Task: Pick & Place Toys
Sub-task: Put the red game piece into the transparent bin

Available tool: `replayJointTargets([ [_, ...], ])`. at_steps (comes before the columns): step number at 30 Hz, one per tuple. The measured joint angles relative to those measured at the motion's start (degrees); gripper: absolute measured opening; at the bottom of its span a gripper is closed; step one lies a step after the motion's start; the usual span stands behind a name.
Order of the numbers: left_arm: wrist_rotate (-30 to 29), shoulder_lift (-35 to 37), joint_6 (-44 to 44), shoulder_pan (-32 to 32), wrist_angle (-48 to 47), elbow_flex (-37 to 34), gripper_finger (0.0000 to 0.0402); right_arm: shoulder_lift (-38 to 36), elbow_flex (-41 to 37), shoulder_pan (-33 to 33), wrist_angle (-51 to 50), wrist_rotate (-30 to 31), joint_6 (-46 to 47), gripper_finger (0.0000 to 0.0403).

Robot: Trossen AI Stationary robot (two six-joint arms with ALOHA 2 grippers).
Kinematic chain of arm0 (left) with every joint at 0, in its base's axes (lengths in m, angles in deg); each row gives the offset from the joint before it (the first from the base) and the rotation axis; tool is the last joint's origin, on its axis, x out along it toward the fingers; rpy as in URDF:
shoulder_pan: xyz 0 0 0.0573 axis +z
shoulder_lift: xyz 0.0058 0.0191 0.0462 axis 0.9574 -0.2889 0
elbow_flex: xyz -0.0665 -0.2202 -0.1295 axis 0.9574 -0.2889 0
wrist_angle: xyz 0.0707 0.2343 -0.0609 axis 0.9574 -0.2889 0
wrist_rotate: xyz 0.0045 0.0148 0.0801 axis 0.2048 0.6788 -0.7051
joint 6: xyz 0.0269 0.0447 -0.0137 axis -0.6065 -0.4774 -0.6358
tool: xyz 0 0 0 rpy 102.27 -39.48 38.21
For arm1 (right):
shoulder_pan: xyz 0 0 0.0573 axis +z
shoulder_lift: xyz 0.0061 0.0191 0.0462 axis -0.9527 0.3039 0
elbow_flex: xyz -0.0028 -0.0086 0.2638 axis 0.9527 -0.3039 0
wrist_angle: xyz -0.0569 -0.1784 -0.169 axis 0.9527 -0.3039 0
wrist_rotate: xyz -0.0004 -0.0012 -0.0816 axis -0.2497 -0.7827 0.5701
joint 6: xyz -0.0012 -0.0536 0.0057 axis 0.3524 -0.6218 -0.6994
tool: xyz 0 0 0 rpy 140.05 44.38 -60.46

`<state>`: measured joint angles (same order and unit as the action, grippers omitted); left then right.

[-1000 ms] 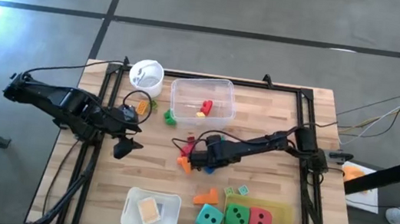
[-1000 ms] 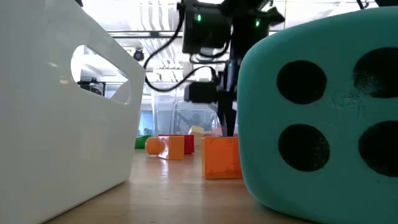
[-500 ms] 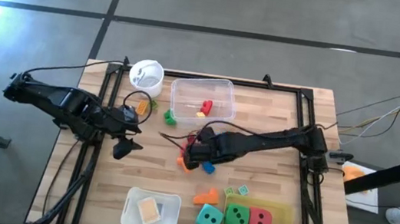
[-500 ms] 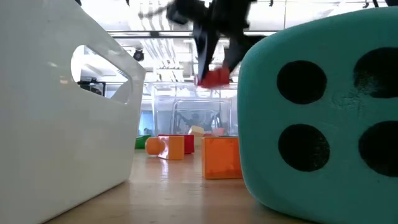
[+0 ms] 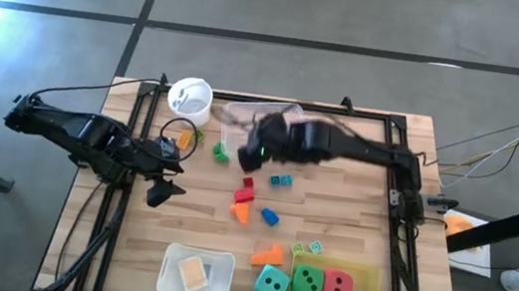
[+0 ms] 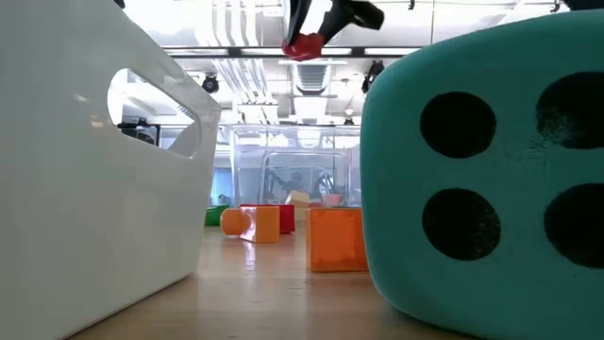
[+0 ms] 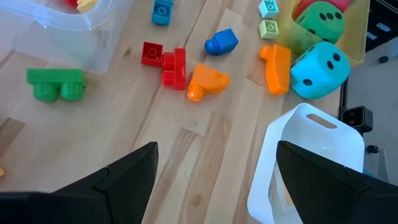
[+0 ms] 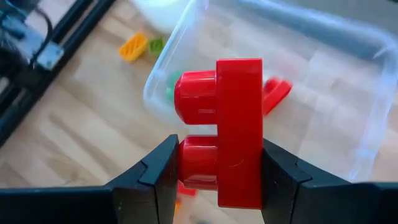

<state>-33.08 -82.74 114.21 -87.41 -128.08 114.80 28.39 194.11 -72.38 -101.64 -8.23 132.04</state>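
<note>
At the near edge of the wooden bench [image 5: 354,193], toward the left, stands a white plastic bin with a handle cut-out [image 5: 194,273] holding a pale yellow block. Toward the near right corner a teal dotted die [image 5: 269,285] sits on the wood, touching a yellow see-through tray [image 5: 367,280] that holds a green dotted die [image 5: 307,282] and a red dotted die [image 5: 338,288] side by side. Just beyond the teal die lies an orange block [image 5: 267,256], and two small pale green tiles [image 5: 306,246] lie just beyond the tray's far edge.

Around the middle of the bench are a blue block [image 5: 270,216], an orange rounded block [image 5: 241,214] touching a red stud block [image 5: 246,197], another small red block [image 5: 248,182] just beyond it, and a small teal tile [image 5: 282,181].

The left gripper [image 5: 165,193] hangs near the left edge with its fingers spread and nothing between them.

Farther back, the right gripper [image 5: 257,151] is raised above the near left corner of a clear plastic tub [image 5: 292,112] at the far edge, clenched on a red two-stud block [image 8: 224,129]. A red piece [image 8: 275,93] lies inside the tub. A green two-stud block [image 7: 55,84] lies just outside the tub's left wall, a small orange ridged piece [image 8: 134,46] sits farther left, and a white cup [image 5: 190,98] stands near the far left corner.
</note>
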Motion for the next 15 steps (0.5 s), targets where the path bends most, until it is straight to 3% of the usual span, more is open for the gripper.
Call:
replayJointTargets([
  [4,0.2,0.0,0.3,0.0,0.1,0.0,0.033,0.0,2.2,-5.1,0.1,-5.0,-3.2,0.0154],
  [15,0.4,0.0,1.9,0.0,0.1,0.0,0.033,0.0,-1.8,-11.6,6.7,-9.2,-1.0,0.0154],
])
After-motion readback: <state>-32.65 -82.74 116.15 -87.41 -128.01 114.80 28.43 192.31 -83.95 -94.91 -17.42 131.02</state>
